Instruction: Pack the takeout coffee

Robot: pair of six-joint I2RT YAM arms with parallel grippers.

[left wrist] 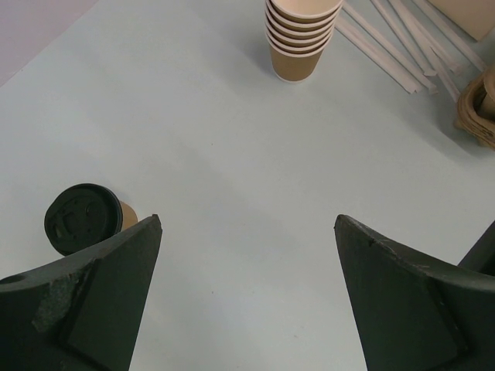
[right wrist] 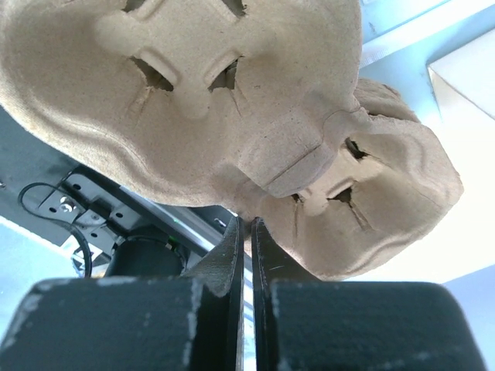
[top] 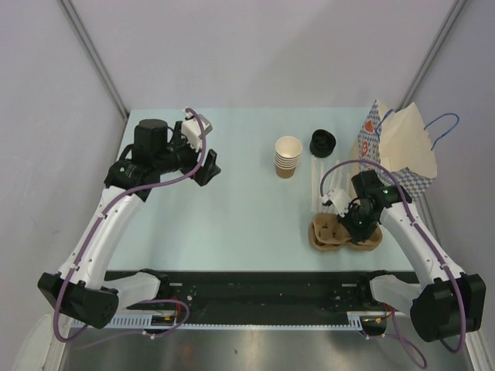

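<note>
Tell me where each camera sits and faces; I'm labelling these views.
Top external: above and behind, looking down at the table; left arm and right arm show.
Left wrist: over the table, looking down past the open left gripper at the coffee and cup stack.
Right wrist: looking along the shut right gripper at the carrier it pinches.
Shared: top and left wrist both show the cup stack and carrier.
</note>
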